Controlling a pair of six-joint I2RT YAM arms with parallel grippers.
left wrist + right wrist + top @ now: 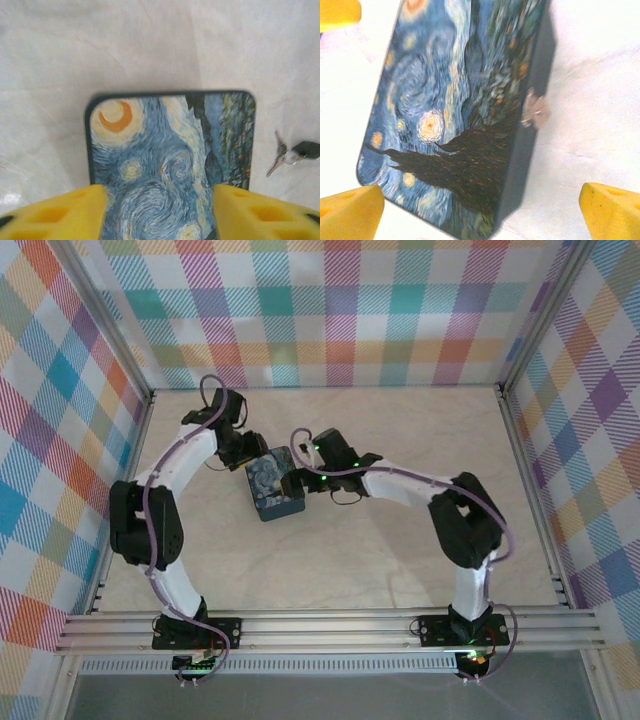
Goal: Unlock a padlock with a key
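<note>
Right of blue tin (170, 165) in left wrist view, apart from it on pale table (150, 50): key (284, 155). Two thin blades on one ring, dark fob (306, 148) at right end. Blades fan leftward, one up, one down-left; bunch's long axis roughly across frame. Right wrist view adds blurred silvery fitting (535, 110) on tin's side wall. One tin. Left gripper (159, 200): fingers spread over tin, holding nothing. Right gripper (481, 200): spread wide, empty, tin's corner between fingers.

dark-blue tin (165, 160) with yellow swirls, yellow fingers (60, 212), silvery key (279, 150), pastel plaid walls (340, 310), cream table (350, 570)
</note>
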